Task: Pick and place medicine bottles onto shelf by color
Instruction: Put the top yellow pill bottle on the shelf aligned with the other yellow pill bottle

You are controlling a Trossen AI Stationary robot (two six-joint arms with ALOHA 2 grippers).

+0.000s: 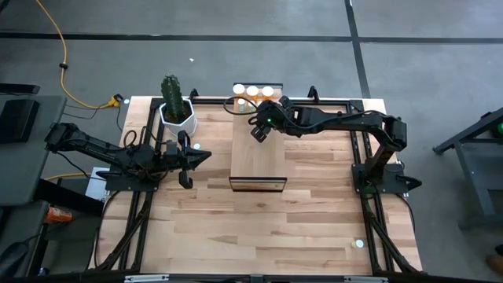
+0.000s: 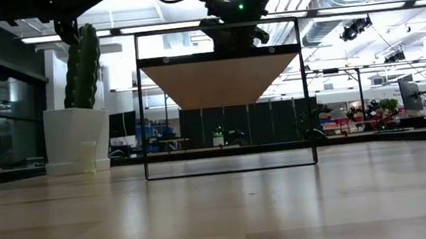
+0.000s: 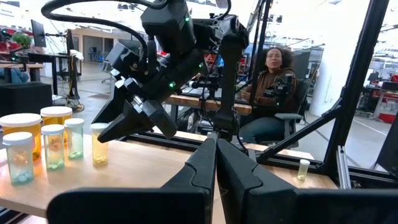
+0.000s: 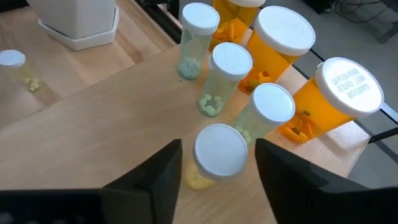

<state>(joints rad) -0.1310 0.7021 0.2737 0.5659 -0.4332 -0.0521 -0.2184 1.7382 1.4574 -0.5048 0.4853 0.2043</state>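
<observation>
1. The right gripper (image 4: 217, 163) hangs over the far end of the shelf (image 1: 259, 157), toward twelve o'clock on the table (image 1: 314, 228) in the high view. Its fingers (image 4: 152, 177) stand apart on either side of a white-capped yellow bottle (image 4: 216, 155), with a gap visible on both sides; no contact shows.
2. The medicine bottles stand upright in a cluster on that far end: three orange bottles (image 4: 283, 43) at the back edge, three pale green bottles (image 4: 225, 78) just in front of them, and the yellow bottle nearest the gripper.
3. One more small bottle (image 4: 17, 70) stands on the tabletop, off the shelf, near the white cactus pot (image 1: 178, 116).
4. The left gripper (image 1: 196, 158) waits at nine o'clock of the shelf, high over the table, its fingers (image 3: 202, 171) pressed together and holding nothing.
5. A person (image 3: 270, 87) sits beyond the table in the left wrist view.
</observation>
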